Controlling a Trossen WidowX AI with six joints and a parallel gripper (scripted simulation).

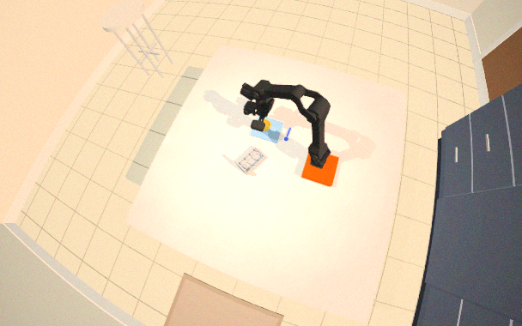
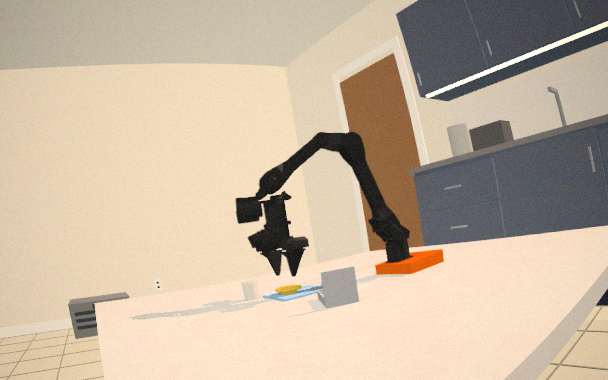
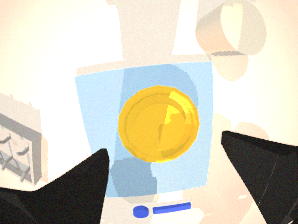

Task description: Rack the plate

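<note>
A round yellow plate (image 1: 267, 124) (image 2: 288, 289) (image 3: 158, 124) lies flat on a light blue mat (image 1: 274, 136) (image 2: 276, 297) (image 3: 95, 105). My gripper (image 2: 286, 275) (image 3: 167, 146) is open and empty, pointing down a short way above the plate, and partly hides it in the top view. The dish rack (image 1: 251, 160) (image 2: 339, 287) (image 3: 36, 159) stands beside the mat; the wrist view shows only part of it, at the left edge, and the exterior view shows mainly its grey end panel. No plate is in its slots in the top view.
A blue spoon-like item (image 1: 288, 134) (image 3: 171, 208) lies beside the mat. A pale cup (image 2: 250, 290) (image 3: 225, 27) stands near the mat's far corner. The arm's orange base (image 1: 320, 173) (image 2: 412, 262) is on the table.
</note>
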